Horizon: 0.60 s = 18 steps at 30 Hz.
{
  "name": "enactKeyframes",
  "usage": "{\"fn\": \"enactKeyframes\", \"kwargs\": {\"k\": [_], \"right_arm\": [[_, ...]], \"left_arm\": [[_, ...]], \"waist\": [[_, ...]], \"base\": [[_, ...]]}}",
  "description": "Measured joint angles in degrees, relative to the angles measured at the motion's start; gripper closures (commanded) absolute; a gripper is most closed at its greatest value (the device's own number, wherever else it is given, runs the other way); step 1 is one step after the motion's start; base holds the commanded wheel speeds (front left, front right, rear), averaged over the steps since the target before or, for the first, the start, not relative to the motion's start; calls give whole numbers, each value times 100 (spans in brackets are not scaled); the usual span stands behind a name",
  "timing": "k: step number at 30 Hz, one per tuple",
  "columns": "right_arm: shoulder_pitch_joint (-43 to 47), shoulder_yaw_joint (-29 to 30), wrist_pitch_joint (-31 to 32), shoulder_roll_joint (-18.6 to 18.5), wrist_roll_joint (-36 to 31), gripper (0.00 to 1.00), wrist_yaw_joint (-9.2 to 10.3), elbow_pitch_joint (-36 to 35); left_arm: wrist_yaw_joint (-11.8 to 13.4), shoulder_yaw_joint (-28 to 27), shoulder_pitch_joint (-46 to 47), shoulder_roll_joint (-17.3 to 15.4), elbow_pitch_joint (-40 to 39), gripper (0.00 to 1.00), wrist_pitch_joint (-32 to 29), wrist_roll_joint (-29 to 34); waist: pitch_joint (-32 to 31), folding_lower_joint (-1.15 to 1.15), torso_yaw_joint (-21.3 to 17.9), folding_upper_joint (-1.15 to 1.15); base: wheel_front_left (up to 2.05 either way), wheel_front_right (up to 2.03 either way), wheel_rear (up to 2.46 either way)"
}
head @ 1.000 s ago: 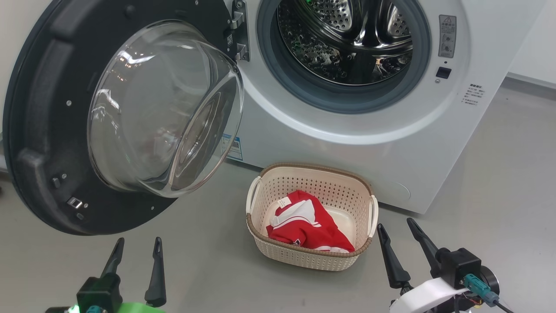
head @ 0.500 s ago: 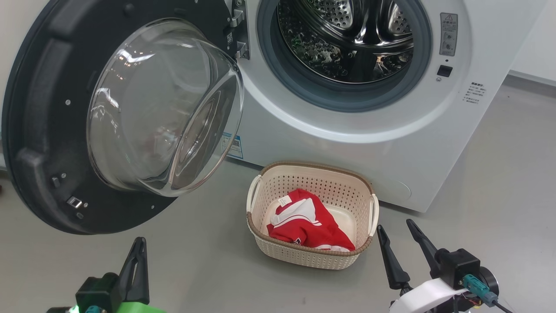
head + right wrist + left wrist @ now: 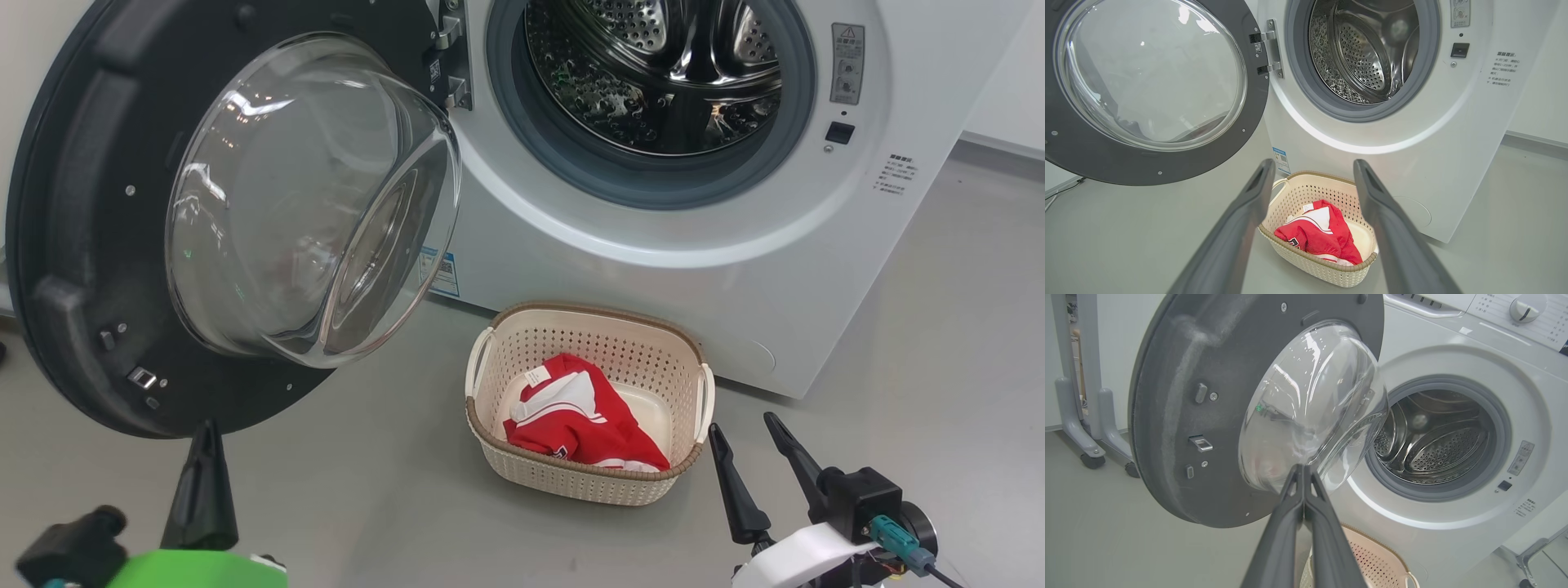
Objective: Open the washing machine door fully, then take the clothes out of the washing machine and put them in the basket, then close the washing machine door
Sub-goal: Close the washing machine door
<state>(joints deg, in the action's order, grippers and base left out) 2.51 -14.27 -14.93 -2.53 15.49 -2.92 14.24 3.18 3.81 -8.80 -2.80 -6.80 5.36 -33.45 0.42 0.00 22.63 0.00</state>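
The washing machine [image 3: 702, 269] stands with its steel drum [image 3: 653, 65] showing no clothes inside. Its door [image 3: 98, 245] is swung wide open to the left, glass bowl [image 3: 302, 204] bulging toward me. On the floor before the machine sits the cream basket [image 3: 588, 482], and the red clothes [image 3: 584, 425] lie in it. My left gripper [image 3: 204, 445] is shut and empty, just below the door's lower edge; in the left wrist view its fingers [image 3: 1302, 506] are pressed together, pointing at the door [image 3: 1180, 416]. My right gripper [image 3: 747, 437] hangs open and empty beside the basket's right handle.
Grey floor spreads around the machine. A pale wheeled stand [image 3: 1081, 428] is behind the open door on the left. A wall skirting [image 3: 1000, 143] runs at the far right. The basket [image 3: 1314, 261] stands close against the machine's front.
My left gripper has shut, and it has shifted left and up toward the door's lower edge. The right gripper, basket and clothes have stayed put.
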Motion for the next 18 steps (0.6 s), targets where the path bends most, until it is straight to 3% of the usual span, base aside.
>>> {"fn": "enactKeyframes", "kwargs": {"k": [6,14,18], "right_arm": [[0,21,0,0,1,0,4,-2],[-3,53,0,-1,3,0,9,-4],[-9,86,0,-2,9,0,11,-26]], "left_arm": [[-205,-241,35,14,-478,100,27,-2168],[-410,-747,306,35,-1139,100,248,-4386],[-573,-1469,499,42,-1504,100,330,-4793]], "waist": [[37,0,13,0],[69,0,39,0],[88,0,63,0]], "base": [[0,0,0],[0,0,0],[0,0,0]]}}
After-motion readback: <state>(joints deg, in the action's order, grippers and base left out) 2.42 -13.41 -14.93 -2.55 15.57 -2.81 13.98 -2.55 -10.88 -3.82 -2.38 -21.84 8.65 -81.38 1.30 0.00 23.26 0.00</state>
